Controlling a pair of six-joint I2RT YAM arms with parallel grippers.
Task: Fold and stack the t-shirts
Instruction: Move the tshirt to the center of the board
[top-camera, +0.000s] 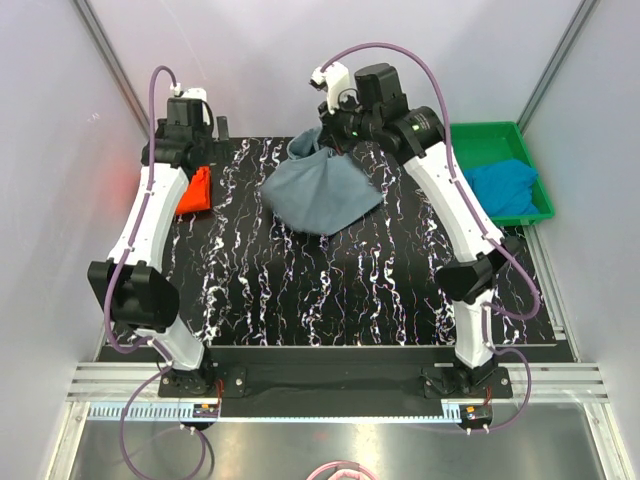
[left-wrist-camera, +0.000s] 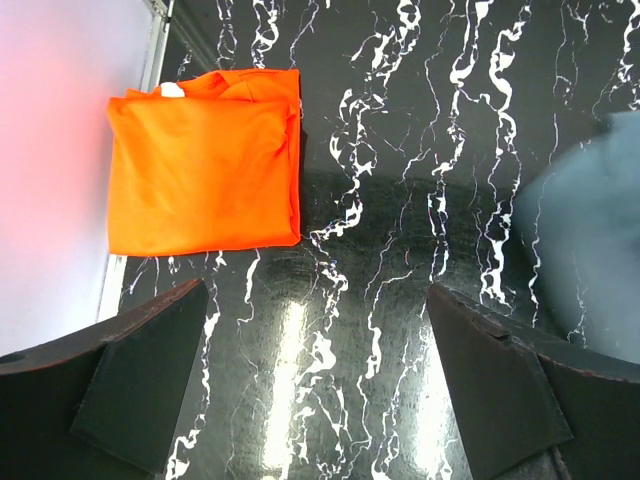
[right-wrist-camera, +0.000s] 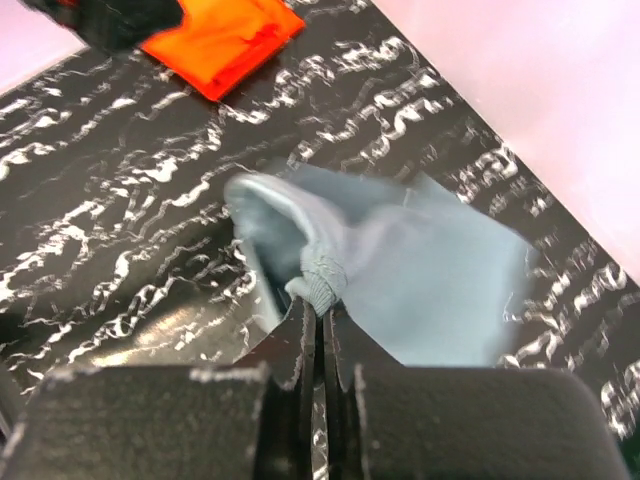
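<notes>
One ribbed edge of the limp grey-blue t-shirt (top-camera: 325, 195) sits clamped in the right gripper (right-wrist-camera: 320, 305), a sound hold; the left gripper (left-wrist-camera: 315, 295) gapes empty.

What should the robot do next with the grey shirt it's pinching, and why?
Probably the right pincer should carry the grey-blue shirt toward the middle of the table and lower it flat. It's bunched, lifted by one pinched edge, so it can't be folded yet; the orange shirt already lies folded at the left.
</notes>
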